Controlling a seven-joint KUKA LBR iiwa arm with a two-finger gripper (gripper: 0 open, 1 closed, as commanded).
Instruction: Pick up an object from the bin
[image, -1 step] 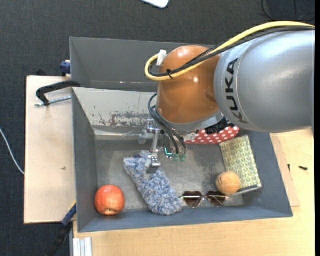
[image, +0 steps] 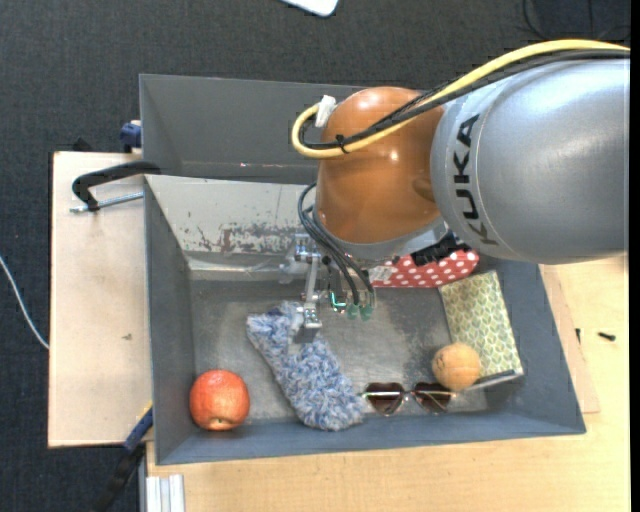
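Nearest the lens: silver arm (image: 540, 150) and its orange wrist cover (image: 385, 165), reaching in from the right. Below them we note the pincer (image: 322, 300) low over the middle of the bin (image: 165, 300), its tip at the upper end of a blue-and-white knitted cloth (image: 305, 375). That cloth lies crumpled on the bin floor and runs down toward the near wall. Whether the pincer is apart or together we cannot tell. Its tip looks to touch the cloth's bunched top end, though contact is unconfirmed. We judge the cloth light, soft, limp, not fragile, grippy rather than slick; it should sag and trail when lifted. Best hold, we think: a raised fold at that bunched end, pinching plenty of yarn. Red apple (image: 219, 399) lies apart to its left, sunglasses (image: 408, 397) just beside its lower end.
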